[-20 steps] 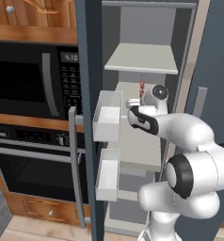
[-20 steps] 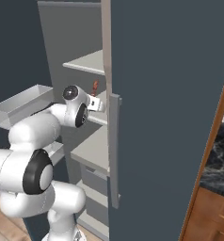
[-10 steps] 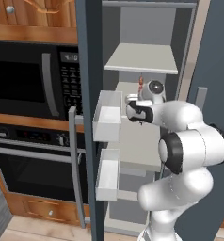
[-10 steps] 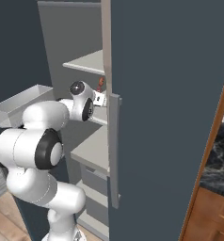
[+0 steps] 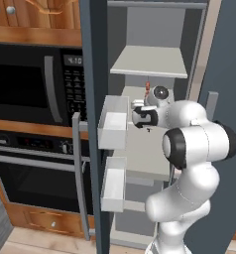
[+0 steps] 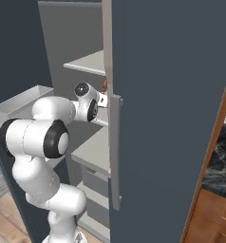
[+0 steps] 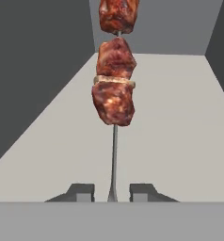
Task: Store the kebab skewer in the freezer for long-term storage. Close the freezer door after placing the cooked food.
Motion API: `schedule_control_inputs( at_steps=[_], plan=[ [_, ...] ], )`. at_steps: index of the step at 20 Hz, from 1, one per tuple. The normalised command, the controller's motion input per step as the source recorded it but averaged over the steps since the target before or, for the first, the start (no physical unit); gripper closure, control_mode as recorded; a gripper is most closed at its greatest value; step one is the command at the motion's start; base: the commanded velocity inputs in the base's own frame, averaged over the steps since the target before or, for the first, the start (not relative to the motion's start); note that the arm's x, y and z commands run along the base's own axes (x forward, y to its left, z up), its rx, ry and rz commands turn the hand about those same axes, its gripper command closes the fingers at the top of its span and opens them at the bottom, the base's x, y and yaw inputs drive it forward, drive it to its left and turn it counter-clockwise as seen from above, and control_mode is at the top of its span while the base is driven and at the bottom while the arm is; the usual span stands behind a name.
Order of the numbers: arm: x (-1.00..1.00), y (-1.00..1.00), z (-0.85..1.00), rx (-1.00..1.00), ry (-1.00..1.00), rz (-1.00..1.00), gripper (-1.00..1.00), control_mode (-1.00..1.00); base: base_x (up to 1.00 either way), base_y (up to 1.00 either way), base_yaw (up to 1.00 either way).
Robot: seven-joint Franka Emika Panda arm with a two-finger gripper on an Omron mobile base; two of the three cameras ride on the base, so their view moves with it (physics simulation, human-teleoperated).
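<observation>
The gripper holds the kebab skewer by its stick, upright over a whitish shelf inside the open freezer.

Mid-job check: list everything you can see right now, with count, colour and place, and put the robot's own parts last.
kebab skewer: one, red-brown chunks on a thin stick, held over a freezer shelf
freezer: one, slate blue-grey, pale inner walls, whitish shelves, in front of the robot
freezer door: one, slate-grey, swung open, two white bins on its inner face
microwave: one, black, left of the freezer
wall oven: one, black, below the microwave
arm: one, white, reaching into the freezer
tool: one, dark fingertips, shut on the skewer stick
</observation>
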Motion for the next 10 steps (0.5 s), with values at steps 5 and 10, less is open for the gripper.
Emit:
schedule_control_inputs(
  at_steps=[5,10],
  plan=[
    [0.16,-0.03,-0.10,0.00,0.03,-0.01,1.00,-1.00,0.00,0.00,0.00],
    [0.17,0.00,-0.25,0.00,0.01,-0.06,1.00,-1.00,0.00,0.00,0.00]
  ],
)
